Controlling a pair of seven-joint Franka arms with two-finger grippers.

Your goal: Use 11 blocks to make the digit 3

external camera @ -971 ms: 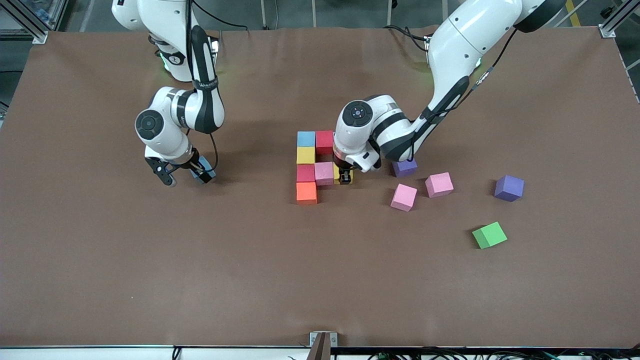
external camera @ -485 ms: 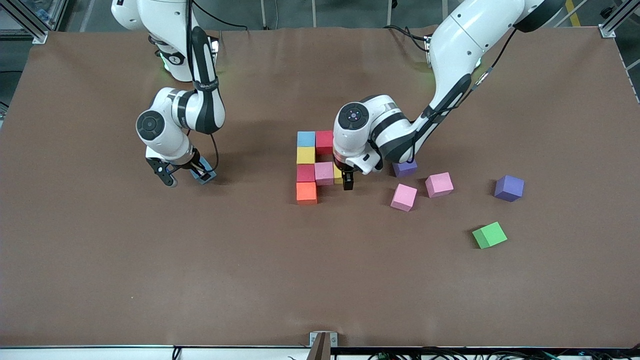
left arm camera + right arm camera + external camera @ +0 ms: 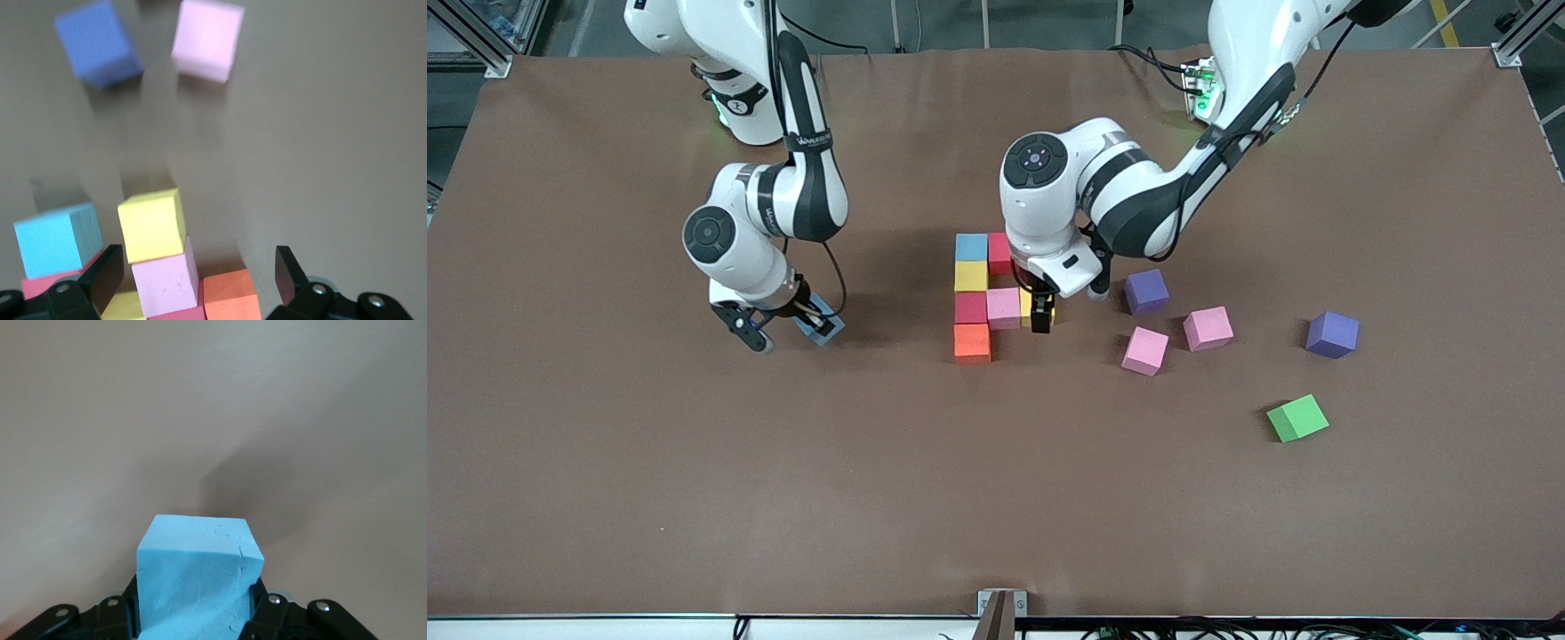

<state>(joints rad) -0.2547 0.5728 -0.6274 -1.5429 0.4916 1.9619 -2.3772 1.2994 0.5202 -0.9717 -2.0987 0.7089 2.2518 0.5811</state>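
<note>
Nearest the front camera, orange block (image 3: pixel 972 342) fronts the block cluster; left gripper (image 3: pixel 1040 317) hangs above yellow block (image 3: pixel 1028 305), fingers spread. Toward the right arm's end, right gripper (image 3: pixel 790 325) clamps light blue block (image 3: pixel 821 325).

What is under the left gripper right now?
Under the open left gripper sits a yellow block, released beside the pink block in the cluster. In the front view the wrist covers most of that yellow block and part of the red block.
</note>
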